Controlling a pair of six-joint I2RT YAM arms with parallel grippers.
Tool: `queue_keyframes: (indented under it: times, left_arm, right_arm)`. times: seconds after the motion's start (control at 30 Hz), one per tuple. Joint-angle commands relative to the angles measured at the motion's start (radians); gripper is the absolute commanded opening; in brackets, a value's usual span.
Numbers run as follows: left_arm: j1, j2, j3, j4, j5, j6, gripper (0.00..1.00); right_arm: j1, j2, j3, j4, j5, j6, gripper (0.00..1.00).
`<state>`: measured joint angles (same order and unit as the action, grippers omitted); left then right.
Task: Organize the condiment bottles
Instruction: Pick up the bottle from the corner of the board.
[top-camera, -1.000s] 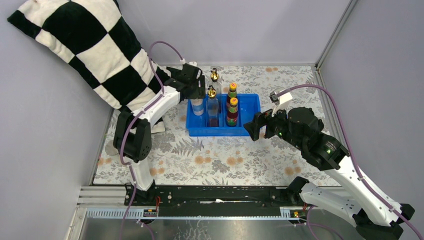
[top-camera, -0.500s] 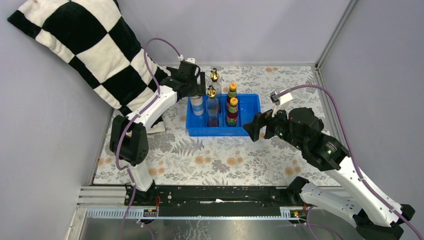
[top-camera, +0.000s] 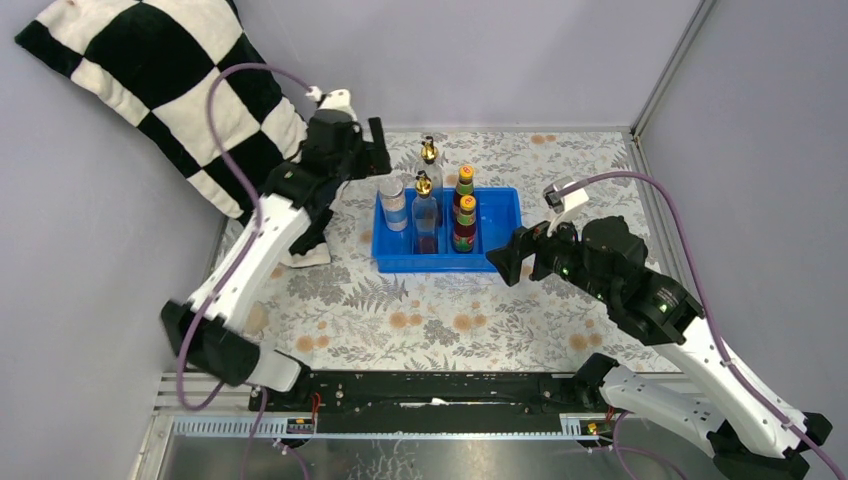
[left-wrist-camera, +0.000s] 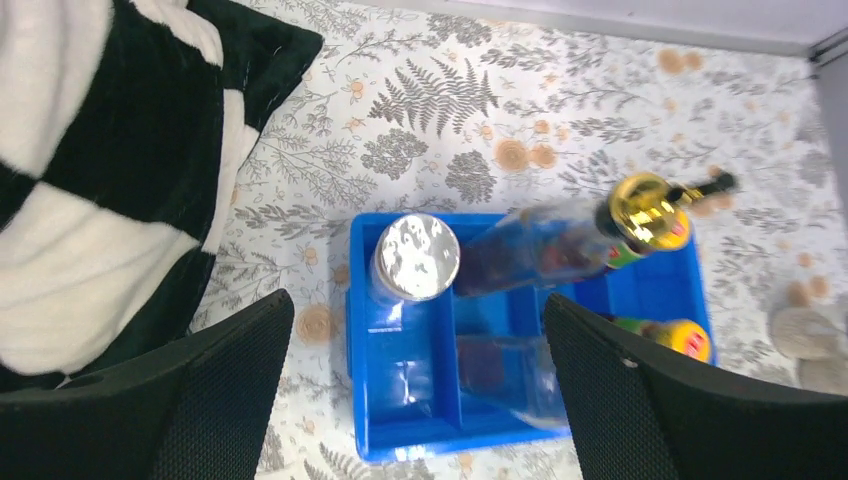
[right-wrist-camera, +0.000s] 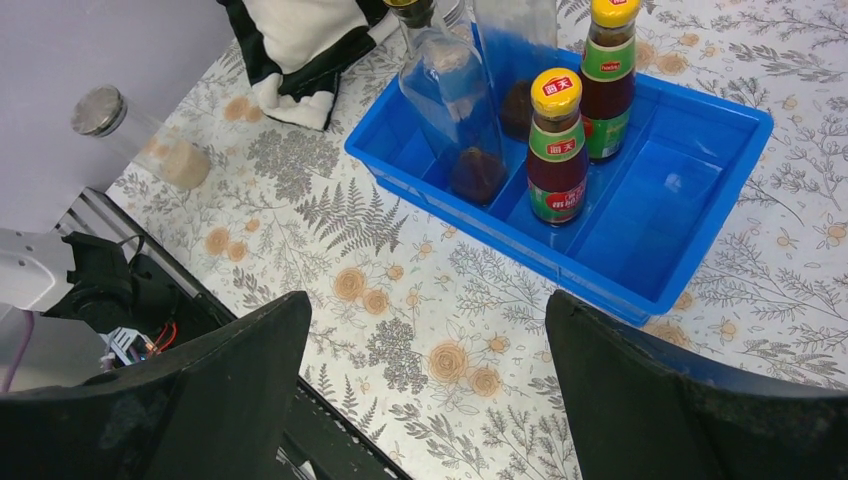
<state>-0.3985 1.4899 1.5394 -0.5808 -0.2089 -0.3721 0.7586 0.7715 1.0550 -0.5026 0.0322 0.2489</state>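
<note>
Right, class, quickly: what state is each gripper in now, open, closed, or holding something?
Left gripper: open, holding nothing.
Right gripper: open, holding nothing.

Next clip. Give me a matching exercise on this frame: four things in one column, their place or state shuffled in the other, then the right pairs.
Things
1. beige-filled jar
2. orange-capped bottles
3. left gripper
4. checkered pillow

Place or state
a. against the far left wall
b. open and empty, looking down on the blue tray
c. on the table, outside the tray
d. standing together in one tray compartment

Pairs: 1-c, 2-d, 3-b, 4-a
</note>
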Motion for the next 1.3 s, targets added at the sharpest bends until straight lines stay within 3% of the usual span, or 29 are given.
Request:
queue_keyframes:
  times: [0.0, 0.33, 0.6, 0.8, 1.27]
  left_arm:
    - [0.003, -0.198, -0.120, -0.010, 0.072, -0.060, 0.99]
    - [0.000, -0.706, -0.608, 0.088, 0.482, -0.174, 0.99]
    - [-0.002, -0.966, -0.713, -0.043, 0.512, -0.202, 0.99]
    - [-0.002, -0.993, -0.723, -0.048, 0.538, -0.213, 0.99]
    - [-0.002, -0.857, -0.716, 0.034, 0.516, -0.193, 0.99]
  right_arm:
    - [-0.004, -0.033, 0.003, 0.016, -0.022, 0.017, 0.95]
    - [-0.003, -0.155, -0.124, -0.064, -0.031, 0.052, 0.96]
    - [-0.004, -0.278, -0.220, -0.086, -0.117, 0.154, 0.98]
    - [-0.004, -0.269, -0.240, -0.075, -0.149, 0.199, 0.98]
    - [-0.004, -0.308, -0.250, -0.089, -0.130, 0.196, 0.99]
